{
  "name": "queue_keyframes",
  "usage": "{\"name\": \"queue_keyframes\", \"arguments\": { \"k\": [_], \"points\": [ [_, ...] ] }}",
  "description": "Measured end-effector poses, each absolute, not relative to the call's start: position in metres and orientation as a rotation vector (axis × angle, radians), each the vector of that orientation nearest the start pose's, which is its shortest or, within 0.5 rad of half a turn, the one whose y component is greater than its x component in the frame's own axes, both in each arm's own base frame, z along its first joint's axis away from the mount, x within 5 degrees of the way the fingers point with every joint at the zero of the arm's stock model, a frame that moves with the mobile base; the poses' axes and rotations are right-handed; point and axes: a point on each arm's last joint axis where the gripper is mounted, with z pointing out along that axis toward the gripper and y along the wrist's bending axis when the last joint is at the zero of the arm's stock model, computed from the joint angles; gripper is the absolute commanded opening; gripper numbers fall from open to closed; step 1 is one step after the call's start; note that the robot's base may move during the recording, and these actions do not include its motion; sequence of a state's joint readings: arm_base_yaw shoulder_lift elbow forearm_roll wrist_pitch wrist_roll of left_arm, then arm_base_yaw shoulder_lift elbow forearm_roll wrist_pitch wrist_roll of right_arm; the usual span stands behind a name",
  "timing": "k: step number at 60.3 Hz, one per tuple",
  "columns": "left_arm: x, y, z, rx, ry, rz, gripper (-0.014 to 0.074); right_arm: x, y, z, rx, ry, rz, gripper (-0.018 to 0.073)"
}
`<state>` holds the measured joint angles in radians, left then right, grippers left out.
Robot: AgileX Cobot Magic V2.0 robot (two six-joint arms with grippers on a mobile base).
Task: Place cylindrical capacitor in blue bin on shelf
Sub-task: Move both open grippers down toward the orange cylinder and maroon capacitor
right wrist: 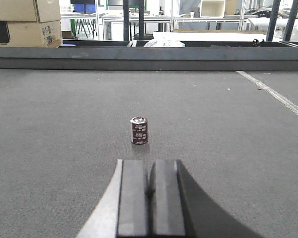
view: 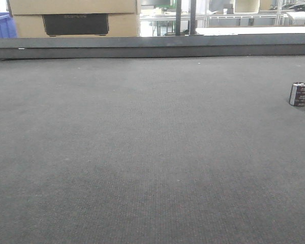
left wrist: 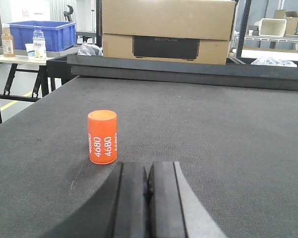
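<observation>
- The left fingers [left wrist: 131, 198] are pressed together, their base cut off by the picture's lower edge. The right fingers [right wrist: 134, 198] are closed too, holding nothing.
- The cylindrical capacitor [right wrist: 139, 130] stands upright on the table [right wrist: 49, 124], just ahead of the right fingers and apart from them. Its print is too small to read.
- An orange cylinder [left wrist: 103, 137] marked 4680 stands near the left fingers.
- Beyond the table's far rail, a cardboard box [left wrist: 164, 29] is cropped at the top.

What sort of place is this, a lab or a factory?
Probably a warehouse or factory workshop: big cardboard boxes, a blue plastic crate and metal racks stand behind a dark felt-covered worktable.
</observation>
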<state>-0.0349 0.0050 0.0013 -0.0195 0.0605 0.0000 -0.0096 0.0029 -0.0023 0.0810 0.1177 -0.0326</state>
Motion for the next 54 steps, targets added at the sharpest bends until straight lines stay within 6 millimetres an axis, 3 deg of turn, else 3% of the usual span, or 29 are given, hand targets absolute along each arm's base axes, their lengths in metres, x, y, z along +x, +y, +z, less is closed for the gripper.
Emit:
{"name": "queue_keyframes", "arguments": {
  "k": [35, 54],
  "points": [
    [0.057, -0.002, 0.21, 0.012, 1.519, -0.044, -0.0111, 0.057, 0.0, 0.203, 0.039, 1.601, 0.037, -0.0162],
    [0.055, -0.002, 0.224, 0.008, 1.359, -0.044, -0.0111, 0.057, 0.0, 0.207, 0.04, 1.559, 0.035, -0.0162]
  ]
}}
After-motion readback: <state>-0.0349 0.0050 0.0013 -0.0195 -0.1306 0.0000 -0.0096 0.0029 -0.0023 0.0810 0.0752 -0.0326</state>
